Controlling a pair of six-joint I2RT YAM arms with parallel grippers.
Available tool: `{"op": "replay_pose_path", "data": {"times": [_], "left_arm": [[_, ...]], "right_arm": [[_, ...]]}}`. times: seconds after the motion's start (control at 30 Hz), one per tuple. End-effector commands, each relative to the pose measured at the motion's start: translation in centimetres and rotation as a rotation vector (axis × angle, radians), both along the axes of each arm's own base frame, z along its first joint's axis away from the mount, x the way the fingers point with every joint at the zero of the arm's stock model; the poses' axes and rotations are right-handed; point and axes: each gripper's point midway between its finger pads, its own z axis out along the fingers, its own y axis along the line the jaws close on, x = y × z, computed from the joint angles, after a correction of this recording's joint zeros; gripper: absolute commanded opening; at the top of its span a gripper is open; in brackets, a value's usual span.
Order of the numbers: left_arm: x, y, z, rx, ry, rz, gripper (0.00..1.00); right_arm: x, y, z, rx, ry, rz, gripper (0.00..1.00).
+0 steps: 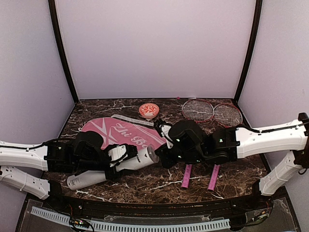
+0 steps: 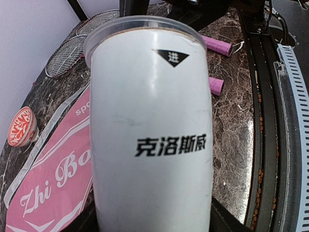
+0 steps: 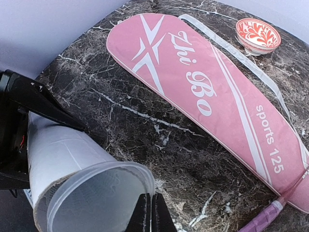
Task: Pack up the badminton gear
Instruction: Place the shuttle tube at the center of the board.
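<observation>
**Hazards**

1. The left gripper (image 1: 120,155) is clamped around the long white tube (image 2: 149,145) near its lidded end. Most of the tube's length trails back to the left, beyond the grip. The smooth wall could rotate or slide between the fingers under that overhang.
2. The right gripper (image 3: 150,212) sits at the tube's clear plastic rim (image 3: 96,193) with its fingers pressed close together. Whether they pinch the lip cannot be told. A push or pull here that is not in line with the tube's axis could lever the tube out of the left grip or deform the thin rim.
3. The two arms crowd each other at mid-table, so contact between the wrists is possible.
4. If the tube drops, it could roll across the marble table (image 1: 145,187) onto the racket cover (image 3: 203,92).

**Condition of the gear**

- The tube is white and cylindrical, with black printed characters. It is held at a slant over the left half of the table, mouth towards the centre. The part of the interior in view shows no contents.
- The cover is pink with white "Zhi Bo" lettering. It lies flat behind the tube (a small patterned bowl (image 3: 258,35) stands beyond it).
- The two rackets (image 1: 212,112) lie side by side on the right, heads far and pink handles (image 1: 187,175) near.
- No shuttlecocks are visible.
</observation>
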Motion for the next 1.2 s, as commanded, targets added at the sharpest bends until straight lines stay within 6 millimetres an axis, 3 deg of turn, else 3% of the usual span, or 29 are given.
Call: {"op": "replay_pose_path", "data": {"times": [0.0,0.23,0.4,0.6,0.67,0.73,1.17], "left_arm": [[0.9,-0.9,2.6,-0.098,-0.044,0.026,0.65],[0.9,-0.9,2.6,-0.099,-0.043,0.025,0.65],[0.8,-0.9,2.5,-0.095,-0.039,0.021,0.65],[0.6,-1.1,2.5,-0.095,-0.038,0.003,0.65],[0.5,-1.1,2.4,-0.093,-0.035,-0.005,0.65],[0.4,-1.1,2.4,-0.094,-0.033,-0.008,0.65],[0.4,-1.0,2.8,-0.106,-0.037,-0.006,0.65]], "right_arm": [[-2.7,0.1,-0.3,-0.028,0.005,0.129,0.0],[-2.1,-0.7,-0.3,-0.063,-0.021,0.102,0.0],[-0.4,-1.3,0.3,-0.062,-0.028,-0.037,0.0],[0.3,-1.2,1.1,-0.034,-0.021,-0.084,0.0],[0.5,-0.6,2.6,0.002,-0.029,-0.09,0.0],[0.7,-0.5,2.9,0.005,-0.034,-0.094,0.0],[1.3,-1.1,1.5,-0.053,-0.031,-0.123,0.0]]}}
